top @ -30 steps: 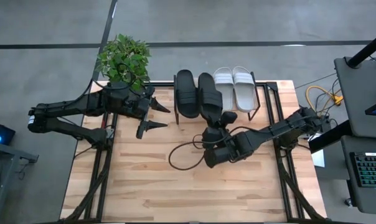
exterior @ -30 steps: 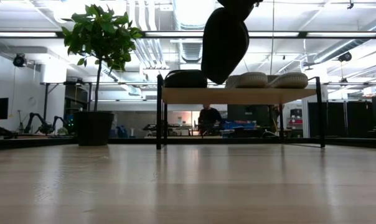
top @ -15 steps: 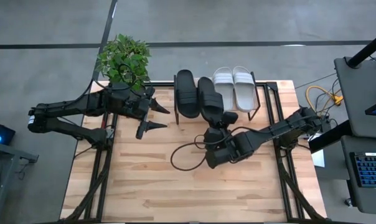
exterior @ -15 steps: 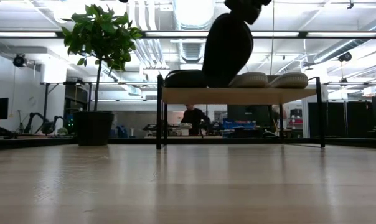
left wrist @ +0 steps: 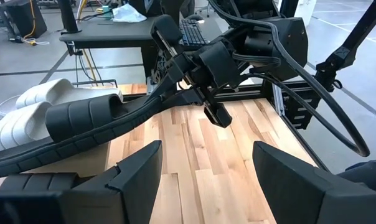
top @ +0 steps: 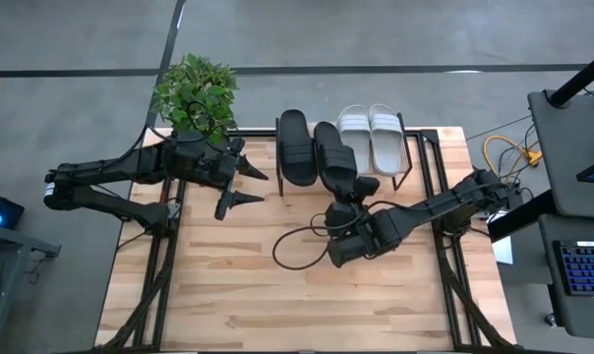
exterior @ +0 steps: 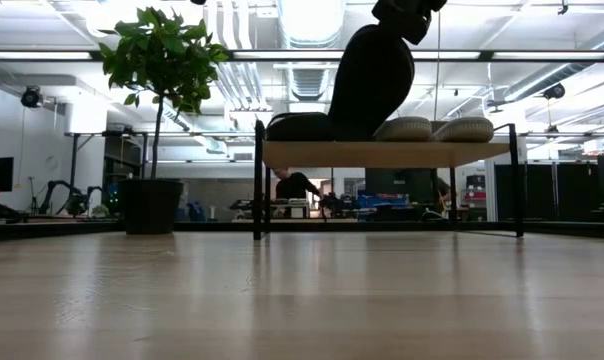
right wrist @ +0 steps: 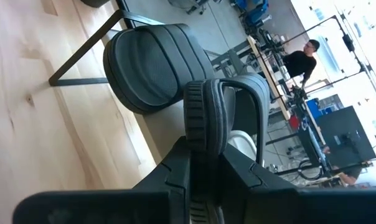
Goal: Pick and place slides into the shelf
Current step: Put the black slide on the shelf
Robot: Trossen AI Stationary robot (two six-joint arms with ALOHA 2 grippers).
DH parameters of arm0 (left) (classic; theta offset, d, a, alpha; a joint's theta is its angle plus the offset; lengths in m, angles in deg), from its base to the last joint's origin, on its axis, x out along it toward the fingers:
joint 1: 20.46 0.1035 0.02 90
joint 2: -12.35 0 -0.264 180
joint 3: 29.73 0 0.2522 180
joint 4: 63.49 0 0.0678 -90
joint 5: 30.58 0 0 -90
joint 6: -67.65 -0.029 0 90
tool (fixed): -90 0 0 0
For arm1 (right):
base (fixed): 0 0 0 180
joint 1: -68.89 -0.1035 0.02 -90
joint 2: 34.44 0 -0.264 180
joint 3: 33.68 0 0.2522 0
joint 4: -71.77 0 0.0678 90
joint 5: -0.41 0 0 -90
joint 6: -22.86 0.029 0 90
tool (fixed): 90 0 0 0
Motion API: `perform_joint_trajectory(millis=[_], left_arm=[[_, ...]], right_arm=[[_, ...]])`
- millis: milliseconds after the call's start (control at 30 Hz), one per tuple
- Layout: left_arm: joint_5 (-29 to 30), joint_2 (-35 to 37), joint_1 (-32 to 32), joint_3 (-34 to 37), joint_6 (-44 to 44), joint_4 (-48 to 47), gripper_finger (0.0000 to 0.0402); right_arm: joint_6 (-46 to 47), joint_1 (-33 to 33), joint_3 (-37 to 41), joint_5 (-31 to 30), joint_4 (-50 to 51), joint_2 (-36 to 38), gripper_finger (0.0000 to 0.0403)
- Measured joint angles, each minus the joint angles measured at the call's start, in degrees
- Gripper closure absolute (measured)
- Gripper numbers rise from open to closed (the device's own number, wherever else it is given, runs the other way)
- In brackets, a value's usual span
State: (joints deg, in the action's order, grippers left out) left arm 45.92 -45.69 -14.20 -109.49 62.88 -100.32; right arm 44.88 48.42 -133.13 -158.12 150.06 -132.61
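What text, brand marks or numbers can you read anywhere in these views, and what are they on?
None readable in any view.
Black slides and white slides on the shelf: no logo or print shows.
Keyboard beside the table: key legends too small to read.
Room behind the shelf in the low view: any signs are too small and blurred to read.

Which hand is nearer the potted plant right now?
Left. The left hand sits open just beside the potted plant, while the right hand is across the table, holding the second black slide at the shelf.
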Motion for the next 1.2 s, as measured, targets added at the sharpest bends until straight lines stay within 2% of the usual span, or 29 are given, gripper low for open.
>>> perform_joint_trajectory(millis=[633, 1000, 1200], left_arm=[[0.02, 0.0, -0.02, 0.0, -0.02, 0.02, 0.0167], [-0.37, 0.0, -0.09, 0.02, -0.04, -0.04, 0.0167], [-0.37, 0.0, -0.07, 0.02, -0.04, -0.04, 0.0167]], right_arm=[[0.5, 0.9, 0.82, -1.86, -7.17, 0.04, 0.0364], [0.74, 1.31, 6.28, -0.86, -9.27, 0.04, 0.0364], [-0.21, 1.31, 11.23, 0.58, -14.31, 0.09, 0.0365]])
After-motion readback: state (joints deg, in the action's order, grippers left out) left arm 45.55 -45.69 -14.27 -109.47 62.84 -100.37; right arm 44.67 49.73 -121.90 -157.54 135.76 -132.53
